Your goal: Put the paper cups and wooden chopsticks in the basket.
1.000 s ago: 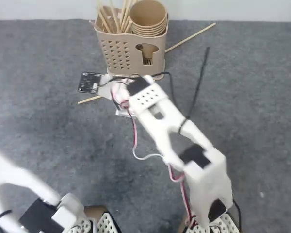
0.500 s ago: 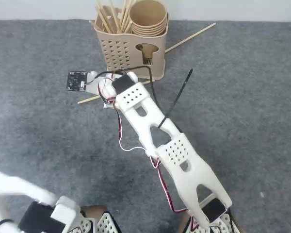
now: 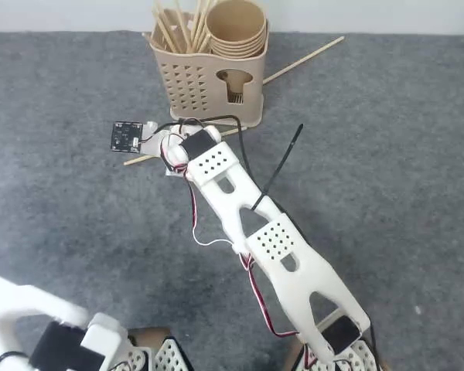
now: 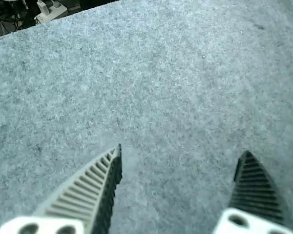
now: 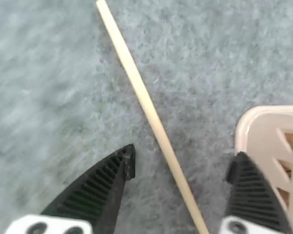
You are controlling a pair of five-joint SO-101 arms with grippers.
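Note:
The beige basket (image 3: 209,81) stands at the back of the grey carpet, with stacked paper cups (image 3: 236,27) and several wooden chopsticks (image 3: 178,27) in it. One loose chopstick (image 3: 143,159) lies on the carpet in front of the basket's left corner. My right gripper (image 3: 164,147) hangs over it. In the right wrist view this chopstick (image 5: 149,109) runs between the open fingers of my right gripper (image 5: 183,161), untouched, with the basket's corner (image 5: 271,129) beside one finger. A second loose chopstick (image 3: 305,58) lies to the right of the basket. My left gripper (image 4: 182,151) is open over bare carpet.
The right arm (image 3: 271,239) stretches diagonally from the front right to the basket, trailing red and white wires. A black cable tie (image 3: 282,158) sticks out beside it. The left arm (image 3: 31,305) rests folded at the front left corner.
The right arm has stretched out and come down toward the carpet, carrying its gripper left of the basket's front, over the loose chopstick. The left arm has moved down and sideways.

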